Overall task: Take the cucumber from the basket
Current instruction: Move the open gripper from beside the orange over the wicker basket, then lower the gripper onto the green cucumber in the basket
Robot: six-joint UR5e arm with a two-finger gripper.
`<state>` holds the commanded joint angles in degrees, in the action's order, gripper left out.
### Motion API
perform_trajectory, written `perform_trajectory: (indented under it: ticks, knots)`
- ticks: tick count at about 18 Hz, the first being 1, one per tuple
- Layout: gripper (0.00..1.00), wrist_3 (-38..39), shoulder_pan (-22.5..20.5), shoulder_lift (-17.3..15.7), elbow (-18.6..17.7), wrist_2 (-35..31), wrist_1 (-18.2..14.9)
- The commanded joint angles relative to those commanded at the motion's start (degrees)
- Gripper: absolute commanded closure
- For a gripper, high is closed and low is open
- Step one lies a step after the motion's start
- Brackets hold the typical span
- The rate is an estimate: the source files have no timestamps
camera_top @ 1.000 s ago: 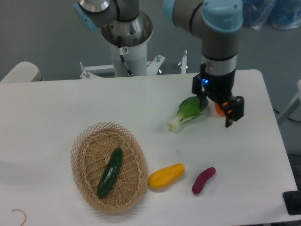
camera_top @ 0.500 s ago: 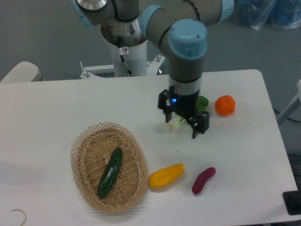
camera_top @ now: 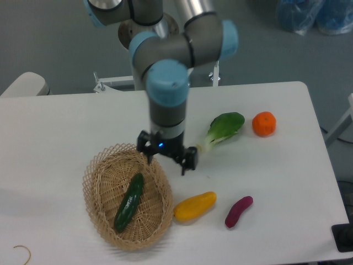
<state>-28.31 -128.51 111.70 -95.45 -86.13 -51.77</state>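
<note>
Camera view, the only one: the hand (camera_top: 167, 160) has travelled left across the table (camera_top: 66, 121) since half a second ago, when it hung in front of the bok choy (camera_top: 222, 129); it now hangs over the right rim of the basket (camera_top: 95, 175), and the bok choy shows whole again, with the orange (camera_top: 264, 123) just to its right. Its two fingers stand wide apart and hold nothing, one over the basket's upper right rim, the other beyond the rim over the bare table. Nothing on the table has shifted. The cucumber (camera_top: 129, 201) lies on the basket floor, slanting from upper right to lower left, below and left of the hand and apart from it. A yellow vegetable (camera_top: 195, 205) touches the basket's right edge, and a purple one (camera_top: 239, 211) lies near it on its right.
</note>
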Motion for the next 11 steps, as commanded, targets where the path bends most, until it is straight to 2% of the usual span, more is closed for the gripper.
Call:
perform_trajectory:
  ticks: [3, 11]
  knots:
    - [0.00, -0.3, 1.5, 1.2, -2.3, -0.2, 0.6]
    - [0.00, -0.2, 4.0, 5.5, -2.5, -0.3, 3.3]
